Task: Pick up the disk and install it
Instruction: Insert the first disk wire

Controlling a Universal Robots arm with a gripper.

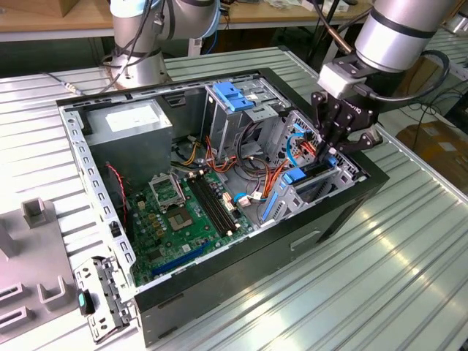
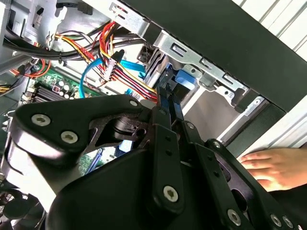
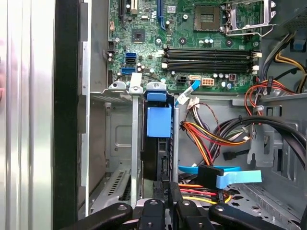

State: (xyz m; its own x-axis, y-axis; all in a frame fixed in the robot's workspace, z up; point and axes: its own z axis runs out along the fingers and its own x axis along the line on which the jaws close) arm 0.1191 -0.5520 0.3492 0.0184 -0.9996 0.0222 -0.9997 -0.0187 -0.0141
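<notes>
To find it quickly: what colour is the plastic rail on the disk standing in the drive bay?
Blue plastic rail, clearest in the first wrist view.

The arm reaches down from the exterior view's right, its gripper (image 1: 330,150) pointing downward with jaws drawn close together.

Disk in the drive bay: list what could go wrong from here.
1. The disk stands edge-on in the narrow metal bay with the gripper at its end; a slight tilt could jam its blue rails against the bay walls.
2. Loose coloured cables and a blue data cable lie right beside the bay and might get snagged or pinched.
3. A hand rests beside the case, close to the arm.
</notes>
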